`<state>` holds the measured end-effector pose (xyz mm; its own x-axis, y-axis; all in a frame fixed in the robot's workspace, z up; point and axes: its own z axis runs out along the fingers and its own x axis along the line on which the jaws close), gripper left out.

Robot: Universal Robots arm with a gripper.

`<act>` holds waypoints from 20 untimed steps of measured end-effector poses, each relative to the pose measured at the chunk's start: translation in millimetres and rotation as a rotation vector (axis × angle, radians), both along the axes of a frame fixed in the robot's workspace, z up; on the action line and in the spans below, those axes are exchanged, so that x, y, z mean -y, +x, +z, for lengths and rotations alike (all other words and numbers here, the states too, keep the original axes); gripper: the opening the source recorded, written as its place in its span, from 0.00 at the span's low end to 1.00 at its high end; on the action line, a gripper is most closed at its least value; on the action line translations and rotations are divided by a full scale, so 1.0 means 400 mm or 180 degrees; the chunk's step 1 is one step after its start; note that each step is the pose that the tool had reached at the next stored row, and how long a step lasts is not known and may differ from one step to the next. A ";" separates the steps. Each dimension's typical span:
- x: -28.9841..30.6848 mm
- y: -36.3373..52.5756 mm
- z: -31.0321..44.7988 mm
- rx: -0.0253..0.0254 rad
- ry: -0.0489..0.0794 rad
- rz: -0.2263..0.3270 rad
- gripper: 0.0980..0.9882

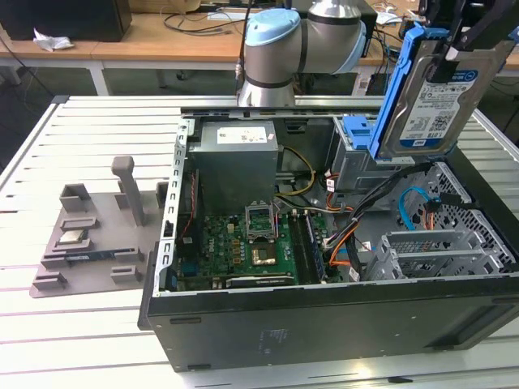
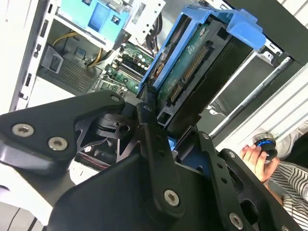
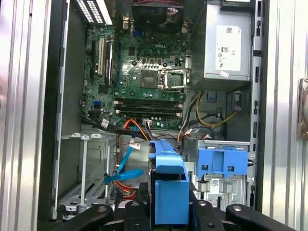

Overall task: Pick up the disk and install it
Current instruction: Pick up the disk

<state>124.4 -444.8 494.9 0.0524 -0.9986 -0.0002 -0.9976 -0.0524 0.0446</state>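
The disk (image 1: 435, 101), a silver drive with a white-and-blue label in a blue carrier frame, hangs tilted above the open computer case (image 1: 324, 324) at the exterior view's right. My gripper (image 1: 458, 36) is shut on its upper end. In the second wrist view the disk (image 2: 192, 72) shows its green circuit-board side, and the gripper (image 2: 168, 137) clamps the carrier with black fingers (image 2: 149, 125). In the first wrist view the carrier's blue end (image 3: 169, 185) sits between the fingers of the gripper (image 3: 171, 211), above the case interior.
Inside the case are a motherboard (image 1: 243, 243), a grey power supply (image 1: 235, 158), orange and black cables (image 1: 345, 235), a metal drive cage (image 1: 438, 251) and a bare blue bracket (image 1: 357, 134). A grey fixture (image 1: 89, 235) lies at the exterior view's left. A person's hand (image 2: 255, 154) is near.
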 end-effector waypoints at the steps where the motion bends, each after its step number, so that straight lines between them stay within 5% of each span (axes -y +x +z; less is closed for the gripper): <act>1: 0.004 0.000 0.000 0.0000 0.0000 0.0000 0.30; 20: 0.106 0.000 -0.002 0.0000 0.0000 0.0000 0.30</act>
<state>124.4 -487.2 494.3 0.0524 -0.9986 -0.0003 -0.9976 -0.0524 0.0446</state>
